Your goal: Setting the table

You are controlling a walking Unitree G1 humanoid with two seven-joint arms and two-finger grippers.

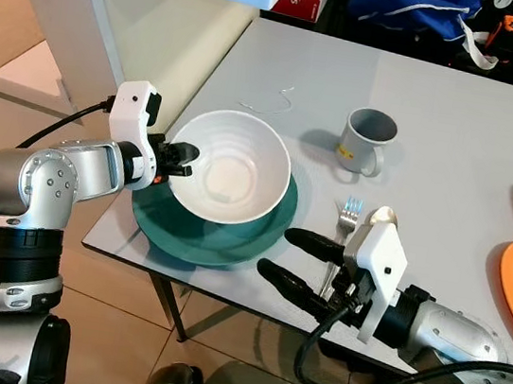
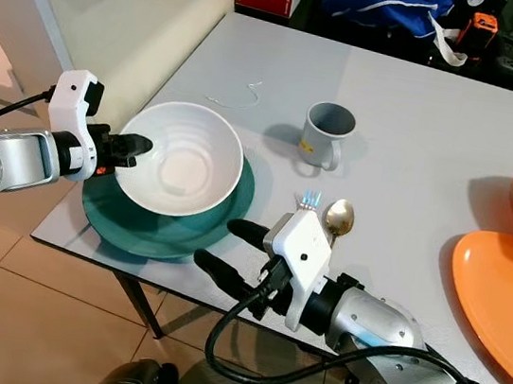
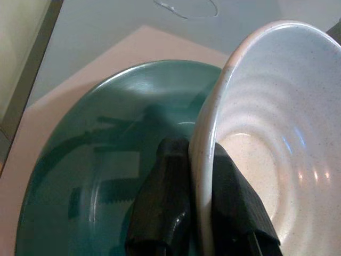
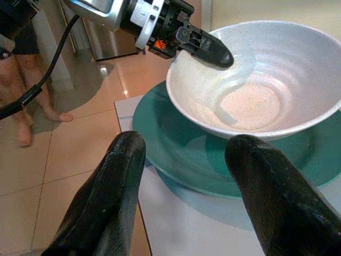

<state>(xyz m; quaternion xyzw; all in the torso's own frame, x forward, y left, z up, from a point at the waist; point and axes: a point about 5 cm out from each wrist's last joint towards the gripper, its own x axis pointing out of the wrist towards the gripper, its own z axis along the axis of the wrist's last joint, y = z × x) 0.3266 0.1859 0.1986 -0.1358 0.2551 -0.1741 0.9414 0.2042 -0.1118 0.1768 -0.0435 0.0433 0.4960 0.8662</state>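
White ribbed ceramic bowl (image 1: pixel 228 178) on teal round plate (image 1: pixel 231 238): rigid, breakable, glazed-slick; my left gripper (image 1: pixel 183 158) pinches its rim, right gripper (image 1: pixel 296 261) spread, empty.

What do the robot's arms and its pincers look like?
Both arms are made of rounded, shiny silver segments with small screw holes. Each wrist carries a white, boxy camera housing, and a thick black cable loops from it back along the arm. The left pincer and right pincer each have two long, smooth black fingers with rounded tips. A small orange-red part sits at the base of the left pincer.
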